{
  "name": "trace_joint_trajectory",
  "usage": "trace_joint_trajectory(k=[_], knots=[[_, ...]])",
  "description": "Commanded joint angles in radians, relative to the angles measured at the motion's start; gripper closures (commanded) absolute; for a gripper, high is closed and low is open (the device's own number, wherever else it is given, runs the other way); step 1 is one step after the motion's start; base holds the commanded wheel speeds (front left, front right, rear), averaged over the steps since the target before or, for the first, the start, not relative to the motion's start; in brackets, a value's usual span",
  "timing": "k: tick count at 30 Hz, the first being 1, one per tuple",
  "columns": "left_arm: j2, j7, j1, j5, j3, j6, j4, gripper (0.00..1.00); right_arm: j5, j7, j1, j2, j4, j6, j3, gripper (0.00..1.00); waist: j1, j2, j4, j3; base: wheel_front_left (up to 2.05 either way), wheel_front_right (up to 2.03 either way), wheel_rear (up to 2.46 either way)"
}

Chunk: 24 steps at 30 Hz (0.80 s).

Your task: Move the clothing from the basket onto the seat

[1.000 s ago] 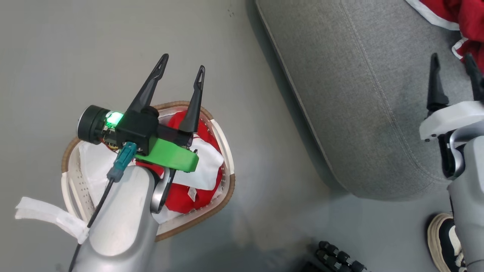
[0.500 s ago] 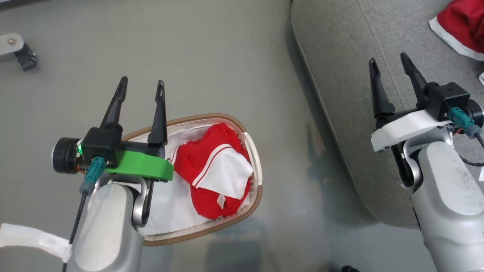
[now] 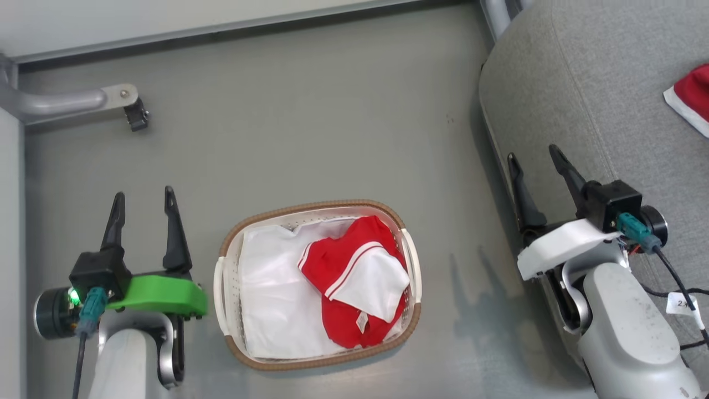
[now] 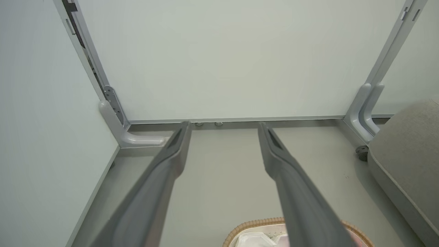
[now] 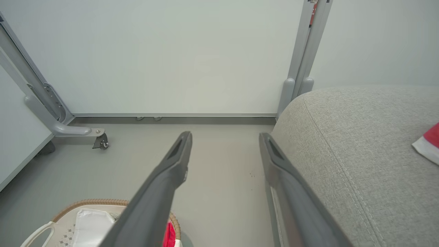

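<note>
Looking from the head view, I see the clothing (image 3: 354, 288), red with white panels, lying crumpled in the right half of the basket (image 3: 318, 204) on a white sheet (image 3: 271, 288). A second red garment (image 3: 692, 97) lies on the seat (image 3: 581, 100), far right. The left gripper (image 3: 144, 194) and the right gripper (image 3: 533, 153) are both empty, with jaws wide. The cloth looks light, soft and limp. I would pinch a raised fold near the white panel, avoiding the sheet.

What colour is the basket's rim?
Brown, woven-look, on the cream-white basket; it shows best in the head view.
</note>
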Motion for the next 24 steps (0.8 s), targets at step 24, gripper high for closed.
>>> trace_joint_trajectory(k=[24], knots=[[0.001,0.0,0.282,-0.06,-0.01,0.0,-0.038,0.0,0.015,-0.002,0.27,0.02,0.013,-0.001,-0.002,0.0,0.0,0.0,0.041,-0.252,0.0,0.0,0.0]])
